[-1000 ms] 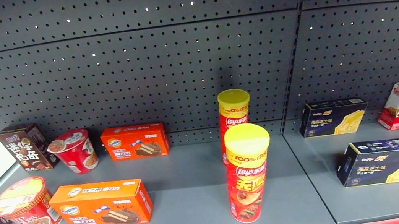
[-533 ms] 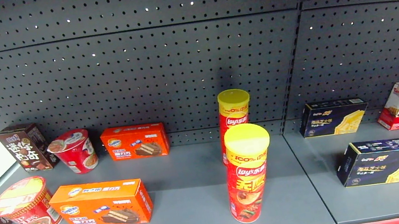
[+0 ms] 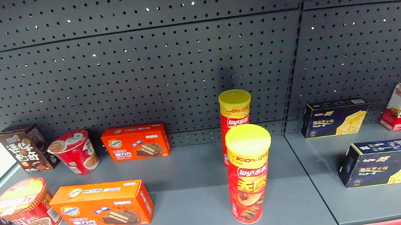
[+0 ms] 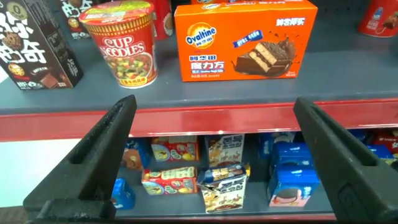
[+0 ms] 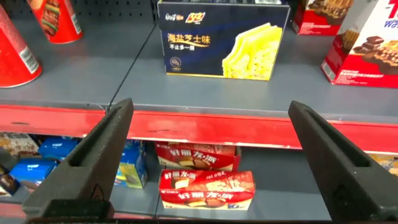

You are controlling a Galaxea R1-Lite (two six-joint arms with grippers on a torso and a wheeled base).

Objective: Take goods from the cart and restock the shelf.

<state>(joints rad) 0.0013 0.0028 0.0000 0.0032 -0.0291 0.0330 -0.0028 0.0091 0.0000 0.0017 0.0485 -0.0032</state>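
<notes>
The left claw and right claw hang spread apart and empty before the shelf, where a chip can stands. Probably between placements: the next move calls for fetching 1 more item from the cart.

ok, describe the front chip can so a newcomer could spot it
On the grey pegboard-backed shelf, look just left of the seam between its two sections. Two tall red cans with yellow lids stand there; the front chip can is the one nearer the shelf's red edge, ahead of the rear can.
</notes>
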